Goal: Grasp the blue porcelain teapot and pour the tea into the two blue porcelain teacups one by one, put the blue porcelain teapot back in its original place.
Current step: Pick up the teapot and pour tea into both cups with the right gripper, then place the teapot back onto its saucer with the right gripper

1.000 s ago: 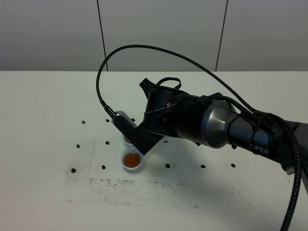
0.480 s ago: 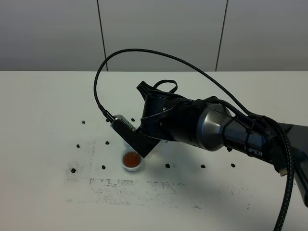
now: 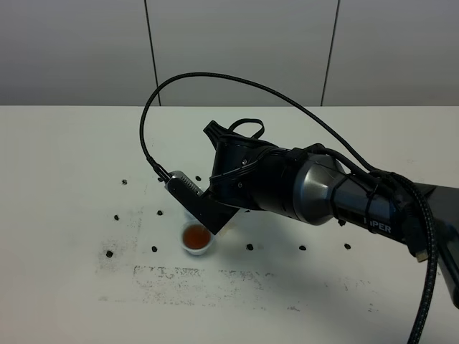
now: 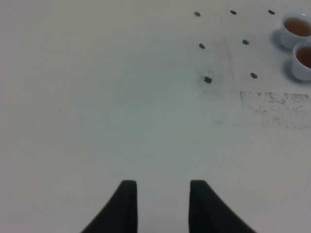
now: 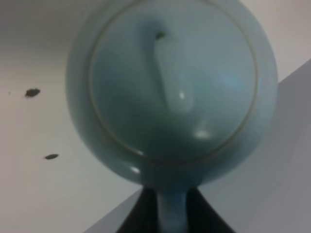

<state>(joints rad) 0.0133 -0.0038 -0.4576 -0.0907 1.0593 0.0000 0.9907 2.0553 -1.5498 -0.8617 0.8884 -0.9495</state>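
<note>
The blue porcelain teapot fills the right wrist view, seen lid-on with its knob towards the camera. My right gripper is shut on its loop handle. In the high view the right arm reaches across to the left of the middle and hides the teapot. One teacup with reddish-brown tea stands just below the gripper end; the other is hidden behind it. The left wrist view shows both teacups holding tea, far from my open, empty left gripper.
Small black marks dot the white table around the cups. A smudged grey patch lies in front of them. A black cable loops high over the right arm. A grey panelled wall stands behind the table.
The right arm with the teapot shifted slightly left and now covers the far cup, which showed a little one second ago. It has held still over the last half second.
</note>
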